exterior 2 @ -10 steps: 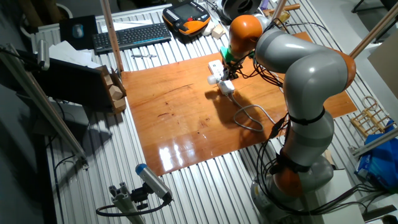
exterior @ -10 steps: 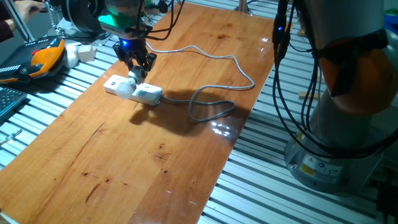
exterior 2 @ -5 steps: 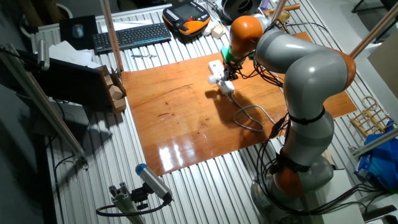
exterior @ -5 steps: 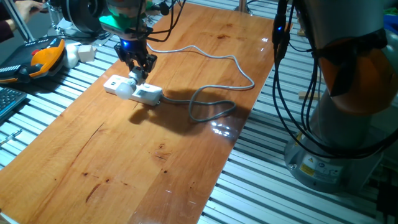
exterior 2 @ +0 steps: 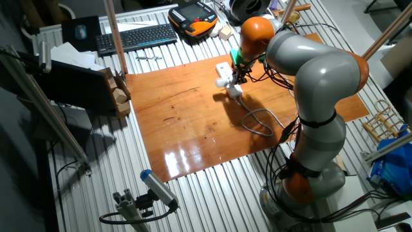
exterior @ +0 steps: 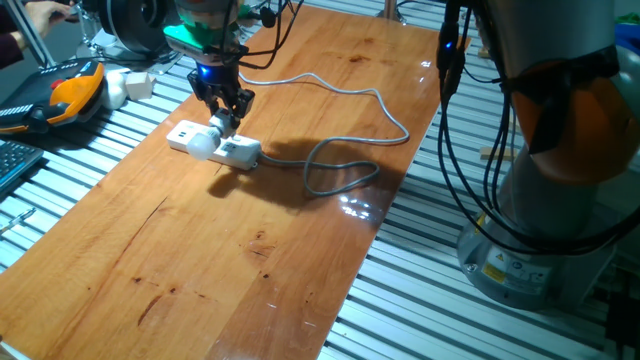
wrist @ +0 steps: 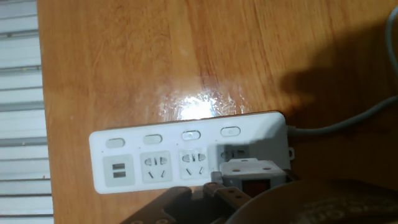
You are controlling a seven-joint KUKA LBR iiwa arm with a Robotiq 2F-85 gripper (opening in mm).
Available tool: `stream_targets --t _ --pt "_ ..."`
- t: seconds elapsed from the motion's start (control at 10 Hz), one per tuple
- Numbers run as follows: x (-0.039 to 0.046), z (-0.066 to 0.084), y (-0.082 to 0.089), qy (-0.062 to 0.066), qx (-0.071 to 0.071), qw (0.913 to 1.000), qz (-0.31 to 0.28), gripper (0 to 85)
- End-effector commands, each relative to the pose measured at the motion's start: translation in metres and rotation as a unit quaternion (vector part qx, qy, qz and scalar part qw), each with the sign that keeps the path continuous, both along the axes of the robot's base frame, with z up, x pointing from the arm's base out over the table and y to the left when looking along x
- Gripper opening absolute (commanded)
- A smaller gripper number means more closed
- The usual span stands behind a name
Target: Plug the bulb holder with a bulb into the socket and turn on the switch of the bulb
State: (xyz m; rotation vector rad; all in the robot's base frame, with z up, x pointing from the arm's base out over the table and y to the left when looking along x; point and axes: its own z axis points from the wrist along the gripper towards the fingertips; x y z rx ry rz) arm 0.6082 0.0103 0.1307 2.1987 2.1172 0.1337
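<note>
Gripper [exterior: 222, 108]: hangs right over the power strip, fingers pointing down; clamped on the bulb holder, tips dark and small in both fixed views.
Power strip [wrist: 186, 158]: flat on the wooden surface [exterior: 260, 240], near its far edge; 4 oval buttons in a row along the top, 1 USB block + 3 outlets below them in hand view.
Bulb holder [wrist: 252, 174]: white box w/ red mark, held in the fingers above the strip; not plugged in yet.
Bulb [exterior: 203, 146]: frosted white, sits in the holder above the strip, pointing twd the near-left edge of the surface.
Cable [exterior: 345, 150]: grey, runs off the strip end, loops on the surface, then heads back.
Keyboard [exterior 2: 136, 37]: off the surface, on the slatted bench.
</note>
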Motion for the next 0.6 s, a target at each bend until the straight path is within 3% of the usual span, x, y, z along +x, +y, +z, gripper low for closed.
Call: stream_targets --t 0.0,0.5 --pt "0.0001 -0.0015 -0.0002 -0.001 0.002 1.0000 0.000 0.0" --pt "0.0019 -0.0088 -0.0017 0.001 0.010 0.9999 -0.003 0.0"
